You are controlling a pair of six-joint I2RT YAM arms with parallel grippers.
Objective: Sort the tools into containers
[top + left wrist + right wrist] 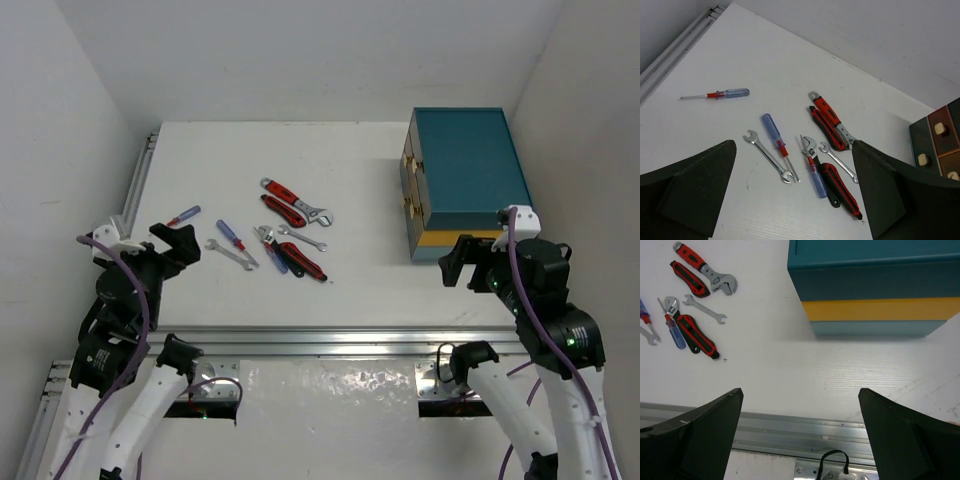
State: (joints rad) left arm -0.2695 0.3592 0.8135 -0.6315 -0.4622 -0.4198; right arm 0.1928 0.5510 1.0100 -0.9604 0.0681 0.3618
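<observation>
Landmark: teal box, far right of table.
Left end effector: fingers apart, empty, well left of box.
Lone screwdriver: just beyond left end effector, shaft toward near-left.
Tool cluster: wrenches, spanners, screwdrivers, midway between left end effector and box, long axes mostly diagonal.
Right end effector: fingers apart, empty, just before box.
Nearer arm, judged: left for tools, right for drawers.

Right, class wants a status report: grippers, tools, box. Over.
Left gripper open, empty. Right gripper open, empty. Tools loose mid-table, none sorted. Teal box at right, drawers shut. Nothing blocking.
</observation>
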